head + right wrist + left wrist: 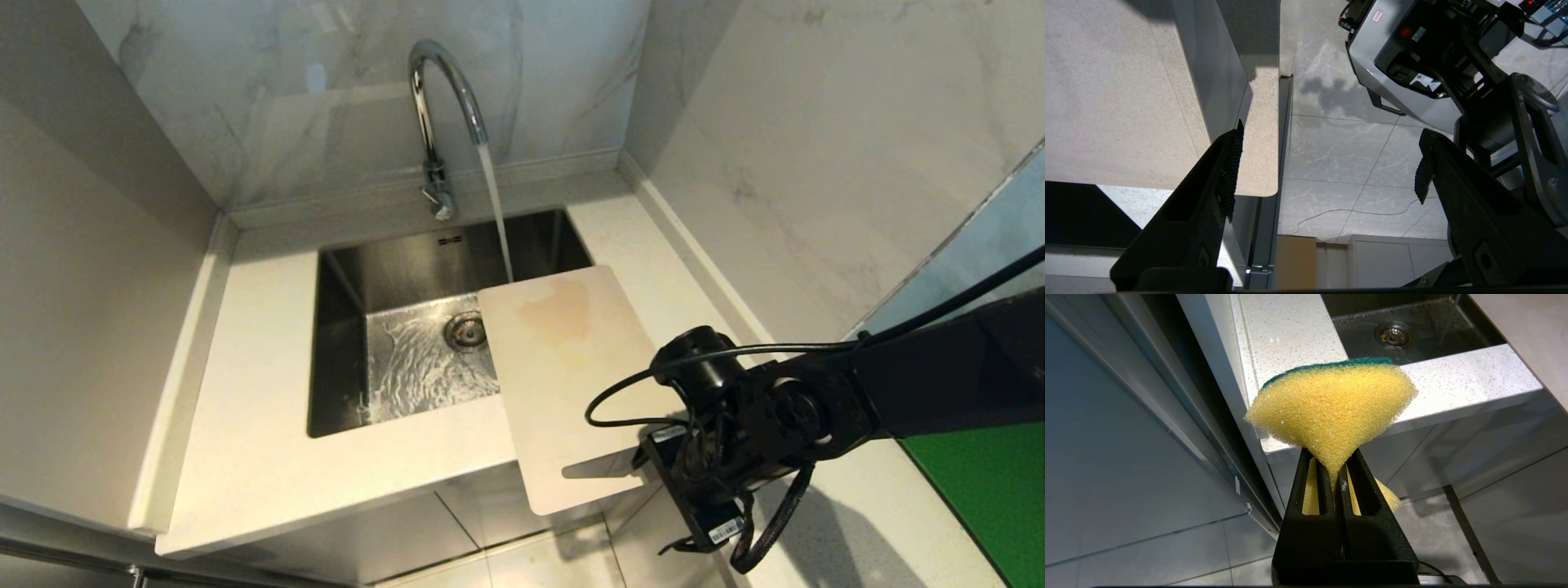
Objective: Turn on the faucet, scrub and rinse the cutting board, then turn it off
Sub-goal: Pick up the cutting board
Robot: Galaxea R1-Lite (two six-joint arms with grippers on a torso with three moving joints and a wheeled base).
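Note:
The chrome faucet (pixel 433 106) is running, and its stream (pixel 496 220) falls just past the far edge of the cutting board (pixel 563 384). The cream board bears a tan stain (pixel 563 314). It lies right of the sink, overhanging both the basin and the counter's front edge. My right gripper (pixel 1327 163) is open wide beside the board's near corner (pixel 1261 163), pointing at the floor and holding nothing. Its arm (pixel 735 425) reaches in from the right. My left gripper (pixel 1334 465), low in front of the counter, is shut on a yellow-and-green sponge (pixel 1331 404).
The steel sink (pixel 359 286) is wet around its drain (pixel 465 329). Pale counter (pixel 245 392) surrounds it, with marble walls behind and to the right. Tiled floor, a thin cable (pixel 1355 211) and my own base (pixel 1404 61) lie below the right gripper.

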